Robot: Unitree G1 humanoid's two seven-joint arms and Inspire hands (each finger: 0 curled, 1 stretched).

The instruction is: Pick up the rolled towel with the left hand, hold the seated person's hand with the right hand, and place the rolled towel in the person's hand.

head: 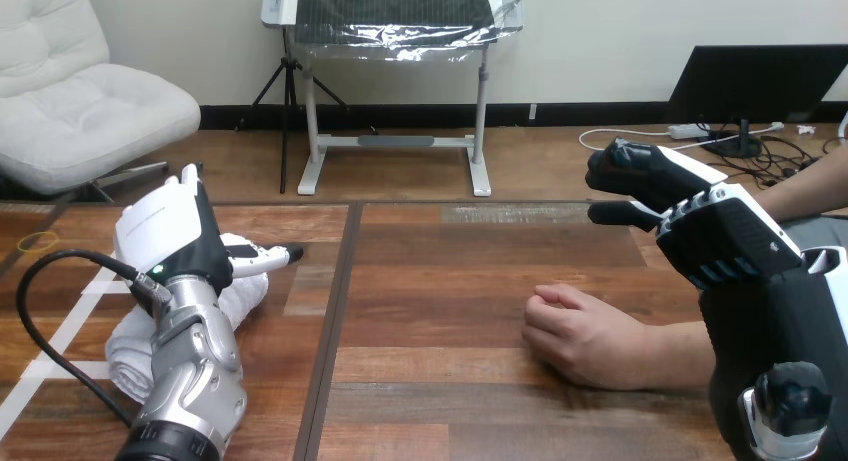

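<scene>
One towel point(240, 296) lay on the table point(440, 271) at left, partly behind the left hand point(165, 231), fingers straight, not gripping. One person's hand point(580, 333) rested on the table. Right hand point(715, 231) hovered above the person's forearm, fingers loose, empty.

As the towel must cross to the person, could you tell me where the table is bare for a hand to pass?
The table is bare between the towel and the person's hand, and along its far edge. Crowded: the left hand over the towel, the right hand above the person's forearm.
</scene>
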